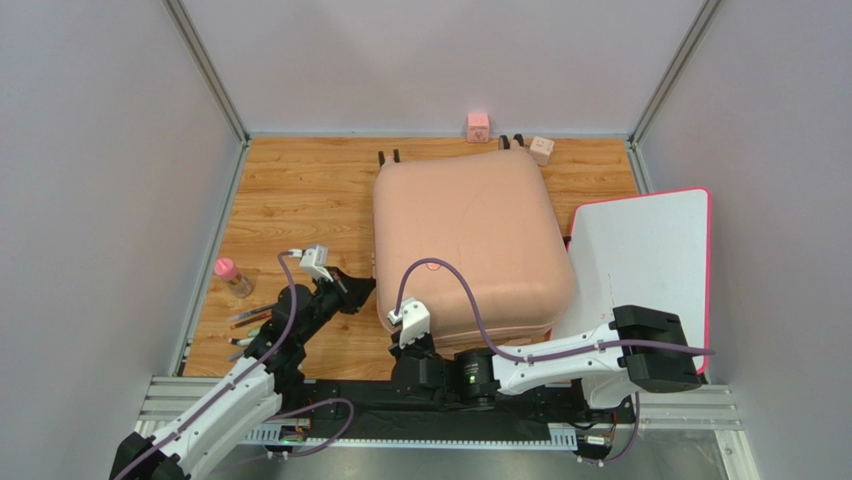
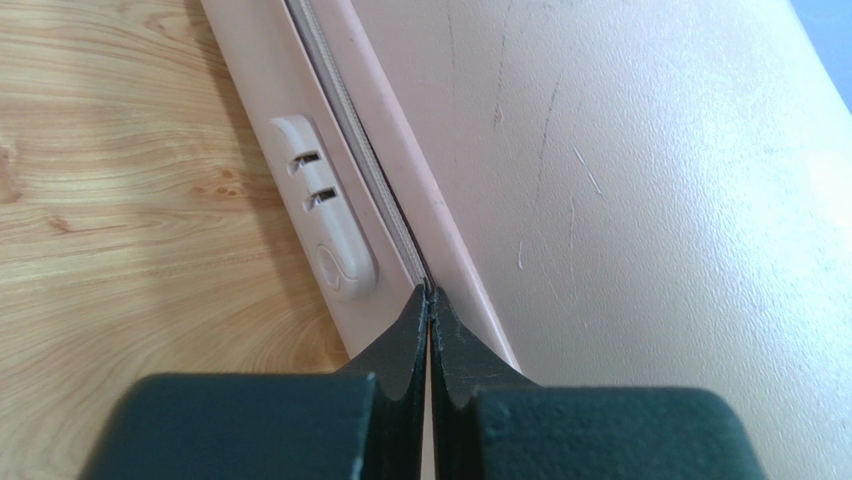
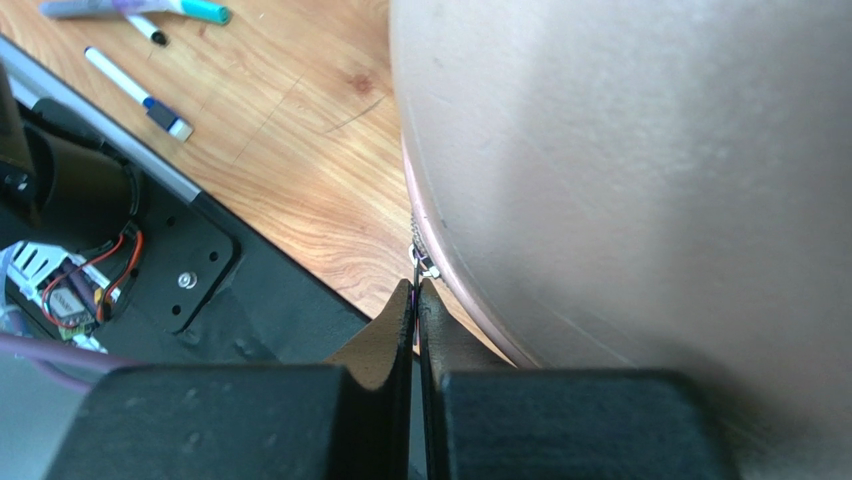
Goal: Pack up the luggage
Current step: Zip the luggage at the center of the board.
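Left gripper [image 2: 430, 296] and right gripper [image 3: 415, 286] (each pinched shut) sit at the zipper [image 2: 352, 135] of the closed luggage [image 1: 465, 230].

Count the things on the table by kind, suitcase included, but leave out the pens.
Luggage: 1
Small cubes: 2, a pink cube and a beige cube
Pink-capped bottle: 1
White board with pink rim: 1
Total: 5

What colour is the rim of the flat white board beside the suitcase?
Bright pink rim, clearest in the top external view.
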Controlling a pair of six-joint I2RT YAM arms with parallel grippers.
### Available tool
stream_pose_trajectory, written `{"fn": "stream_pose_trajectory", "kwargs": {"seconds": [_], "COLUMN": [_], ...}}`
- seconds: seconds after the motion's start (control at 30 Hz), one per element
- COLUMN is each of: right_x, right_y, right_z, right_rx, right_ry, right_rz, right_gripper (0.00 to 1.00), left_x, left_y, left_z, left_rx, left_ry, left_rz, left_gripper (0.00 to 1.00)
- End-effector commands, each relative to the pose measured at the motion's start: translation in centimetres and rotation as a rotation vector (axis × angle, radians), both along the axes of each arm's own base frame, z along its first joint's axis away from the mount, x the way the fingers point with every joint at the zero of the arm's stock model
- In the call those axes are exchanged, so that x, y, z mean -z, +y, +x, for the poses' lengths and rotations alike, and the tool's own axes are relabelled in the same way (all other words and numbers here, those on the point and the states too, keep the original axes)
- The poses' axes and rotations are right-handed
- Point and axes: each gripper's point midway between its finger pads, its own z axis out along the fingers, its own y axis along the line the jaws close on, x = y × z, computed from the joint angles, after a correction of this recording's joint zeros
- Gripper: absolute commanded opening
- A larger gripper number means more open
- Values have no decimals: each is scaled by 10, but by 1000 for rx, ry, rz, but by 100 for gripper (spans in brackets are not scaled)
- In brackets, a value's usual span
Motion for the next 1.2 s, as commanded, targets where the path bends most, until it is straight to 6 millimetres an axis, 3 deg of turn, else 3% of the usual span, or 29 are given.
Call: {"fn": "stream_pose_trajectory", "kwargs": {"seconds": [0.0,0.07,0.1,0.13,0.17,0.23,0.4,0.63,0.9,1.17], "right_x": [-13,-13,-12,-12,-13,-12,-15,-13,-14,-17], "right_y": [-21,-20,-20,-19,-18,-17,-12,-4,3,0], "right_z": [46,45,45,45,44,43,41,40,39,39], "right_rx": [223,219,217,216,210,207,190,167,150,155], "right_ry": [-32,-28,-26,-24,-21,-21,-14,-14,-15,-14], "right_rz": [90,90,89,91,91,90,102,96,90,99], "right_gripper": [0,0,0,0,0,0,0,0,0,0], "left_x": [-10,-13,-28,-25,-33,-32,-38,-44,-47,-17], "left_y": [-22,-15,-14,-11,-8,-4,12,19,4,3], "left_z": [-16,-8,-2,0,9,18,43,82,108,121], "left_rx": [127,79,62,52,22,-2,-89,-99,-43,-53], "left_ry": [17,12,-11,1,0,30,51,57,52,138], "left_rz": [-30,8,16,65,80,99,94,65,-6,30], "left_gripper": [0,0,2,7,18,28,39,41,46,47]}}
